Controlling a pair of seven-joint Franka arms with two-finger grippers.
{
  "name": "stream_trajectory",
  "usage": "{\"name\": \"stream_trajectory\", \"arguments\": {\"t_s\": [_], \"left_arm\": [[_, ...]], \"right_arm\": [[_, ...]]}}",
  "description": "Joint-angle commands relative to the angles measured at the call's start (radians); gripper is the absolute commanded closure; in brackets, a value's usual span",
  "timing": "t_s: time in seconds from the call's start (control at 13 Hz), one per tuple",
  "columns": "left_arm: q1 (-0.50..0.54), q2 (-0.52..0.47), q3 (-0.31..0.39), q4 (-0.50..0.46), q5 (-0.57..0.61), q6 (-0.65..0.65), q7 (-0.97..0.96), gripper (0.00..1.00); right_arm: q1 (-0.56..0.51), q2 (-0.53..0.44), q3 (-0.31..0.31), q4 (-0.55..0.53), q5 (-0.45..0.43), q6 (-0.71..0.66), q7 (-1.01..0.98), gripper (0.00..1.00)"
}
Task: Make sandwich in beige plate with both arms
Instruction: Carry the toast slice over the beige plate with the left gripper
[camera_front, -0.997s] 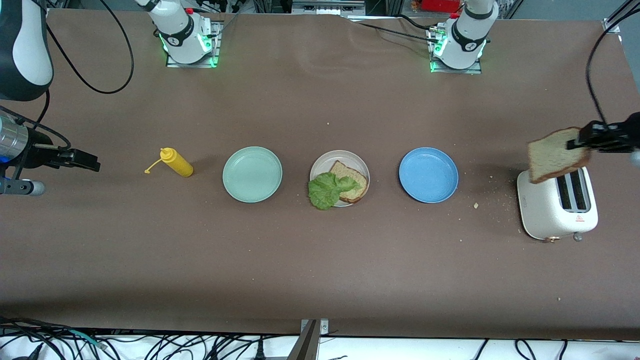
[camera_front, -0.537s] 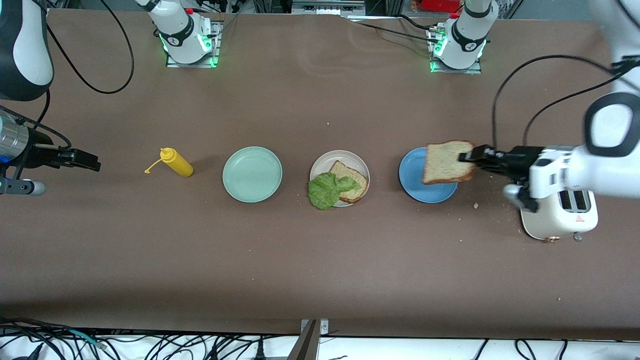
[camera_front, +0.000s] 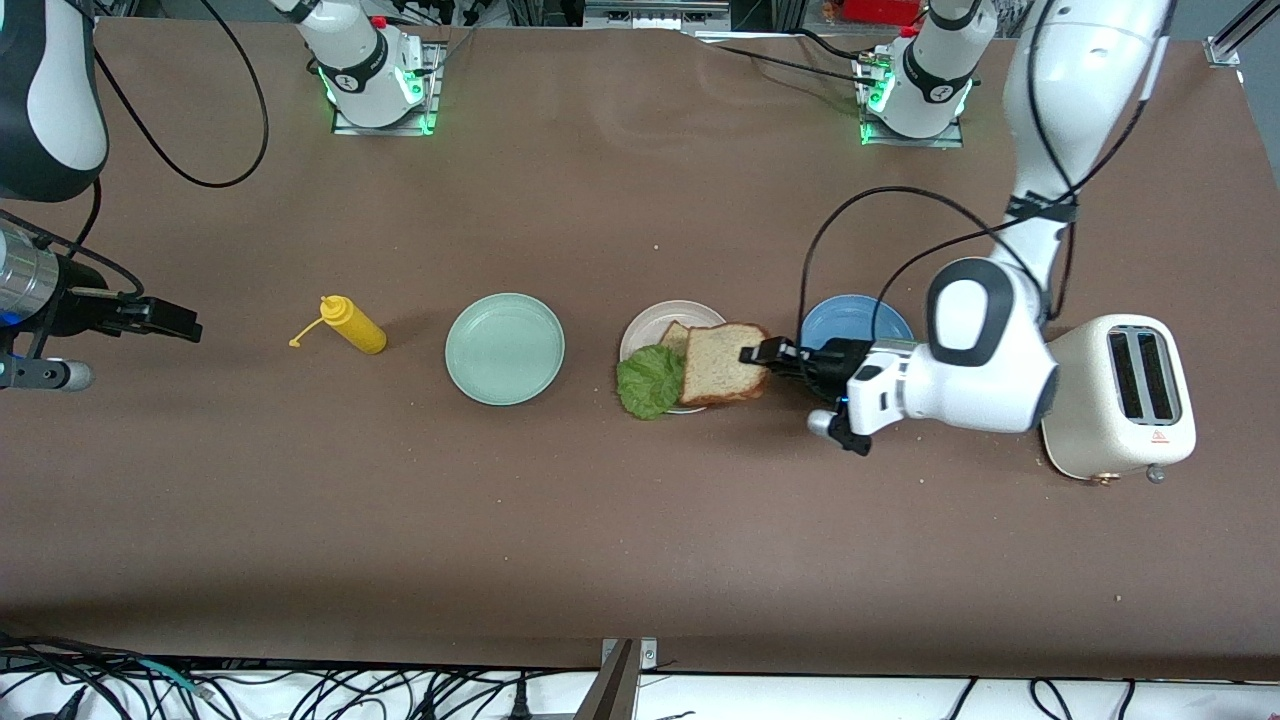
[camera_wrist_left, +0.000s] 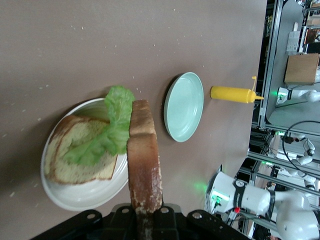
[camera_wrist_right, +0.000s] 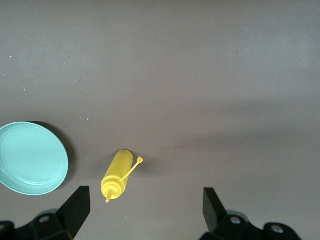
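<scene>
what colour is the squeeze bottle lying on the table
Yellow squeeze bottle, clearest in the right wrist view.

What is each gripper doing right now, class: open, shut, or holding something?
Left gripper: shut on the top bread slice, over the beige plate.
Right gripper: open, empty, waiting above the mustard bottle.

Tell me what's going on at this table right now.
A sandwich is being put together on the beige plate. The left tool is shut on a top bread slice, holding it over the plate, where a lower bread slice already lies with a lettuce leaf on it. The right tool waits open above the table's right-arm end, past the yellow mustard bottle. The mint-green plate, the blue plate and the toaster stand untouched.
</scene>
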Motion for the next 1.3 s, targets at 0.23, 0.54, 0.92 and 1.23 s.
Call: {"name": "stream_trajectory", "arguments": {"t_s": [0.23,0.54,0.92,1.23], "left_arm": [[-0.067,0.065,0.013,0.006,-0.057,0.033,0.013,1.0],[-0.092,0.072,0.013,-0.016,-0.057,0.033,0.013,1.0],[-0.098,0.088,0.015,-0.023,-0.055,0.045,0.016,0.0],[-0.089,0.089,0.031,-0.023,-0.038,0.047,0.014,0.0]], "right_arm": [[-0.003,-0.017,0.009,-0.012,-0.014,-0.008,0.001,0.0],[-0.003,-0.017,0.009,-0.012,-0.014,-0.008,0.001,0.0],[-0.003,-0.017,0.009,-0.012,-0.014,-0.008,0.001,0.0],[-0.003,-0.017,0.011,-0.012,-0.014,-0.008,0.001,0.0]]}}
